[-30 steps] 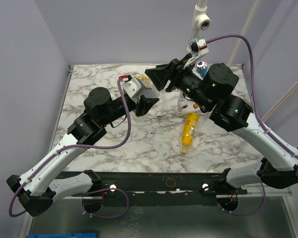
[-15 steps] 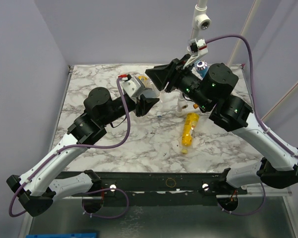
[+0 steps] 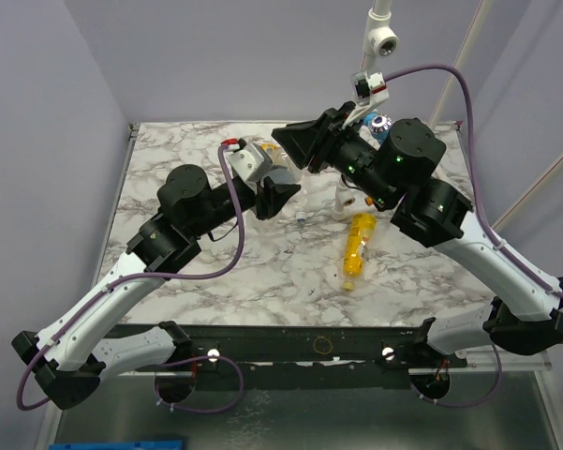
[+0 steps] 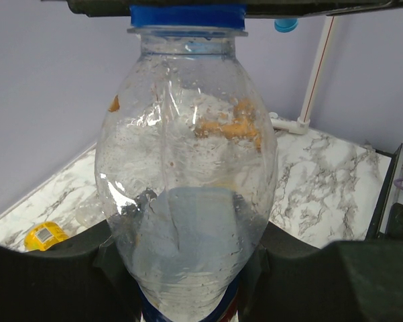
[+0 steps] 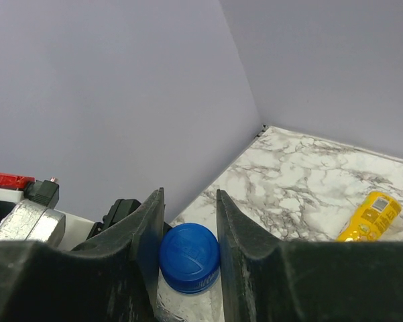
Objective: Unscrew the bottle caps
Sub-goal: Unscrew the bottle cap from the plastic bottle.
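Note:
My left gripper (image 4: 188, 272) is shut on the lower body of a clear bottle (image 4: 188, 168) with a blue label and holds it upright above the table. Its blue cap (image 5: 190, 258) sits on the neck, and my right gripper (image 5: 190, 231) is shut on it, one finger pressed against each side. In the left wrist view the blue cap (image 4: 188, 15) shows at the top edge under the right fingers. From above, the left gripper (image 3: 279, 195) and right gripper (image 3: 295, 148) meet over the table's back middle, hiding the bottle.
A yellow bottle (image 3: 358, 248) lies on the marble table (image 3: 262, 281) right of centre. A pale bottle (image 3: 345, 202) stands just behind it. Another yellow bottle (image 5: 370, 216) lies near the back wall.
The right gripper has shifted slightly left and toward the back, over the left gripper. The left arm has stayed where it was with the bottle.

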Motion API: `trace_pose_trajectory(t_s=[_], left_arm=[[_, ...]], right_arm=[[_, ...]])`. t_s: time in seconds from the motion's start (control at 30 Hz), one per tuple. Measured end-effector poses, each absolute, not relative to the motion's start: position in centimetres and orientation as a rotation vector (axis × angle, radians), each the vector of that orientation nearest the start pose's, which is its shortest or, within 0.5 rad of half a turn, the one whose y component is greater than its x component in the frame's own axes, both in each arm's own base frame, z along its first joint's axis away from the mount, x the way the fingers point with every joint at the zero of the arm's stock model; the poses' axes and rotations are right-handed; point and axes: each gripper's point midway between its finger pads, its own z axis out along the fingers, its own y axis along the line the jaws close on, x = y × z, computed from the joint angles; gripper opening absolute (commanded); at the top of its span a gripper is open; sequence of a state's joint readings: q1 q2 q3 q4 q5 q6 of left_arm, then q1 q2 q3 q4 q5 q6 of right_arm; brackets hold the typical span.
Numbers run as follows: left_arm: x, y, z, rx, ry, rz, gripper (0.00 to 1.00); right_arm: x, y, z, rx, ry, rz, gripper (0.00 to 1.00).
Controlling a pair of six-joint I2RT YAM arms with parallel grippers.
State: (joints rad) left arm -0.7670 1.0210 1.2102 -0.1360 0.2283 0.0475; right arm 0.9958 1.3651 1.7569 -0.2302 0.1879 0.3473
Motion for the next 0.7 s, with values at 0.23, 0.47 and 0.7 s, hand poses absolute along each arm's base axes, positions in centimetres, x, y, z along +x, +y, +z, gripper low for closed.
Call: trace_pose_trajectory(t_s=[0.23, 0.47, 0.7], left_arm=[[23.2, -27.5, 41.8, 0.785, 1.349, -0.745, 0.0], [19.9, -28.4, 42.8, 0.9, 1.271, -0.899, 0.0], [12.0, -29.5, 46.1, 1.148, 1.083, -1.234, 0.0]], right_arm=[[24.6, 34.6, 52.5, -0.321, 1.444, 0.975, 0.01], [20.5, 34.6, 53.7, -0.546, 1.323, 1.085, 0.01], [11.0, 33.6, 56.9, -0.948, 0.97, 1.32, 0.01]])
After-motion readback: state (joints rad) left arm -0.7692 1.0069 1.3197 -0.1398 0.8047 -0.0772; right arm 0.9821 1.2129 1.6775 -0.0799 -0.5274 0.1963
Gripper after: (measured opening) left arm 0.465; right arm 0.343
